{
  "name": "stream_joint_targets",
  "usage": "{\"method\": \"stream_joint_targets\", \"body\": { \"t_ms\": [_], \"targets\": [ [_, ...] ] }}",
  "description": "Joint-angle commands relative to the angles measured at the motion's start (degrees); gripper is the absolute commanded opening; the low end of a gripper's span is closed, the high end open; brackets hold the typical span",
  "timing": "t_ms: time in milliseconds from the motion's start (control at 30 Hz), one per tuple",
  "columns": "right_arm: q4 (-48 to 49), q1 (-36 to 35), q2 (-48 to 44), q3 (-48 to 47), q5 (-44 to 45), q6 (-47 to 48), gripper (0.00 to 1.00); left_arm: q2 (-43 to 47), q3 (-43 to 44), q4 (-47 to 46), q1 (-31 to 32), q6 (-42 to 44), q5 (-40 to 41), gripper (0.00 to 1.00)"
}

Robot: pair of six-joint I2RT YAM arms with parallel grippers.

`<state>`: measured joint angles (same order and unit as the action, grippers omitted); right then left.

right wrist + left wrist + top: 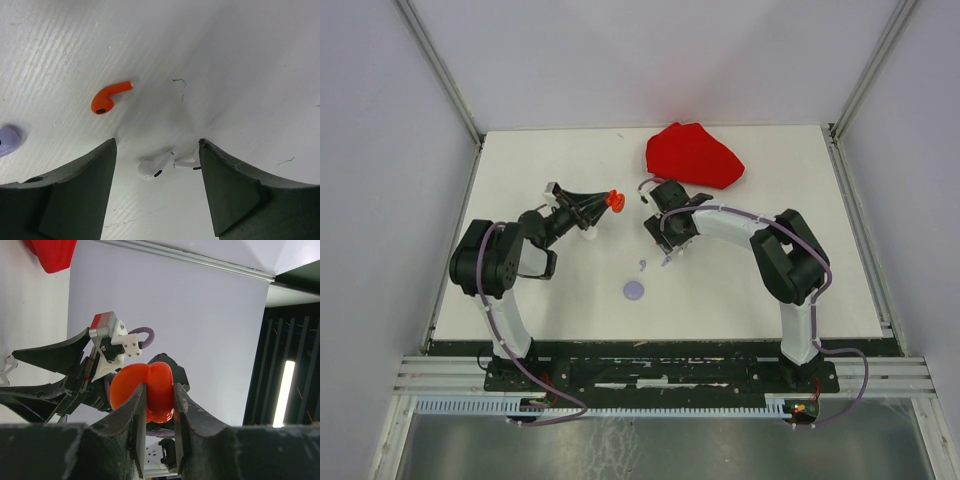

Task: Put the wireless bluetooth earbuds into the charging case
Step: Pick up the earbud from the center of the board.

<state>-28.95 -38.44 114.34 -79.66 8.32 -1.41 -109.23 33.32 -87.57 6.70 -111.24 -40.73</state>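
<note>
The table (770,280) is matt white, finely ribbed up close with a few thin dark marks. Pale walls close it in on three sides, and metal frame posts (440,70) rise at the far corners. The right gripper (157,145) points down at the table with its fingers apart and holds nothing. Two white buds lie between its tips, glossy and stemmed: one (154,167) with a dark mesh spot on its bulb, the other (186,163) close against the right-hand finger. Farther ahead, left of the gap, a red bud (111,97) lies on its side, stem up-right, with a dark opening in its bulb. A lilac piece (7,141) is cut off by the frame edge to the left; which part it is cannot be told. A flat round lilac case (634,290) lies near this gripper, on the side towards the arm bases. The left gripper (159,395) is lifted off the table and clamped on a glossy red-orange case (160,372), which bulges in two rounded lobes above its fingertips, facing the right gripper. A red cloth (692,155) lies crumpled near the far edge of the table.
</note>
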Motion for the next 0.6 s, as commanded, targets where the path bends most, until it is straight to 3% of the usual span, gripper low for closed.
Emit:
{"method": "stream_joint_targets", "body": {
  "t_ms": [0,567],
  "targets": [
    [1.83,-0.49,1.22,-3.03,1.09,0.71,0.75,2.83,-0.57,-11.55,-0.96,-0.7,-1.42,0.03],
    [2.58,-0.82,4.62,-6.65,0.88,0.79,0.75,3.45,-1.43,-11.48,-2.92,-0.76,-2.27,0.03]
  ]
}}
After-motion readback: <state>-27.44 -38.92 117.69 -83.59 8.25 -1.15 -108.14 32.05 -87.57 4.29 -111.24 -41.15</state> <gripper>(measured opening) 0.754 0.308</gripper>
